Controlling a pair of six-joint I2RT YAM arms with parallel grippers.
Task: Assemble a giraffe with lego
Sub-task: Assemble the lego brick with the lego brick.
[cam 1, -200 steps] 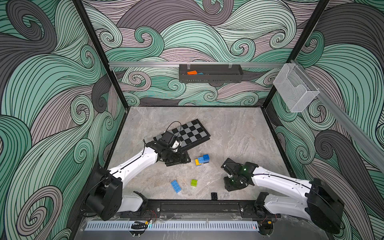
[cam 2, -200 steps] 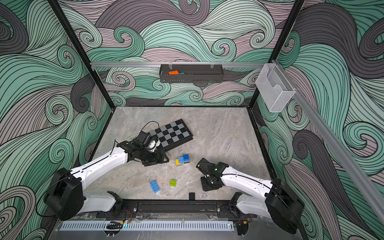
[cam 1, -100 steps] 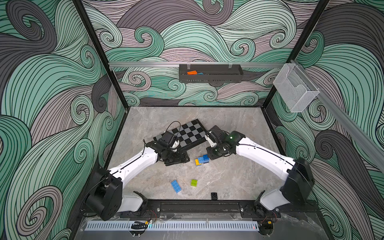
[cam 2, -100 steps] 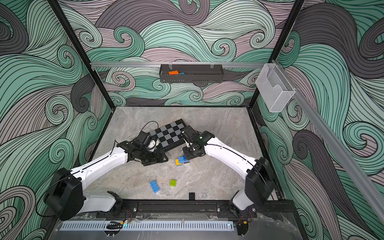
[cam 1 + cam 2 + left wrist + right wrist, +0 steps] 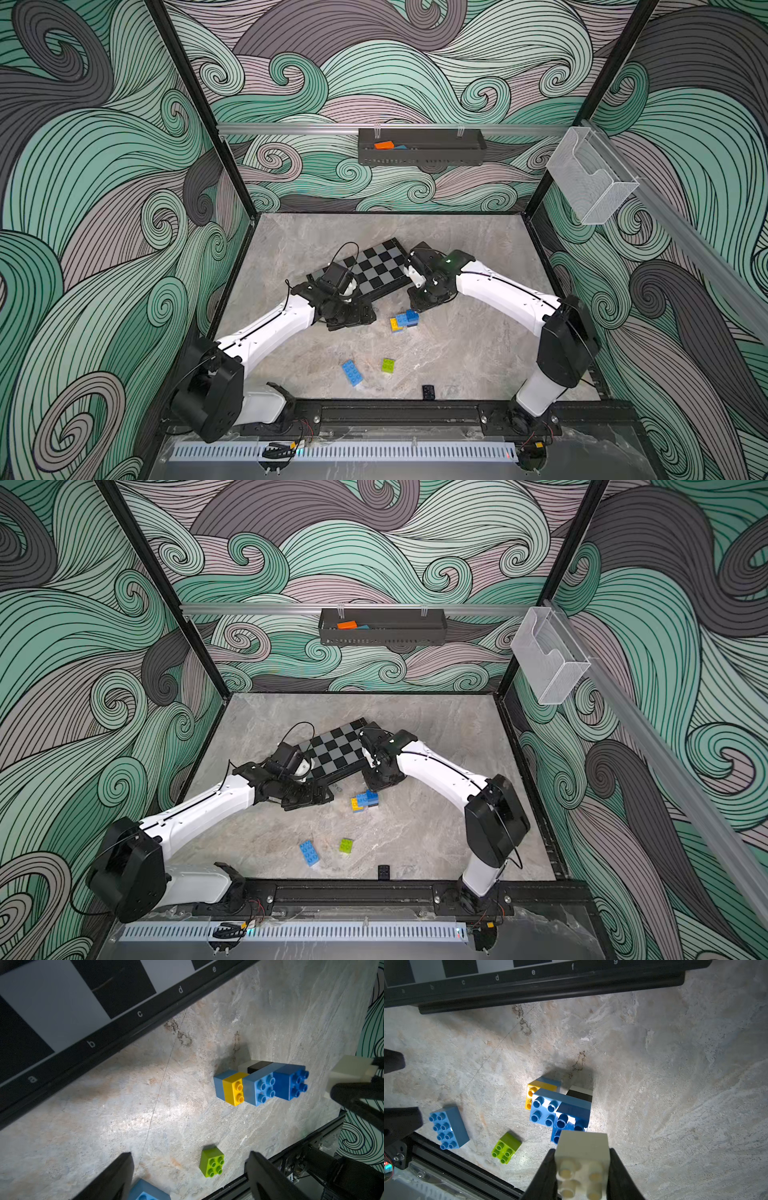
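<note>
Now, right claw (image 5: 581, 1160) clamps white brick (image 5: 582, 1145), studs up, just above giraffe (image 5: 560, 1109), which stands on the table (image 5: 675, 1064) below its tips. Risk: if the brick meets the dark-blue top studs off-square, a press could tip or skid the unbraced giraffe; grip may also slip. Left claw (image 5: 189, 1155) wide, empty, low; giraffe ahead of it, apart, so no bracing. Right arm (image 5: 498, 295) reaches in, wrist pitched down; left arm (image 5: 270, 328) stretched forward, low, wrist angled down.

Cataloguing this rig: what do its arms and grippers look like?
The left arm and right arm are white with black joints. A black cable loops over the left wrist; a green light marks the right. The left gripper and right gripper have black tapered fingers.
</note>
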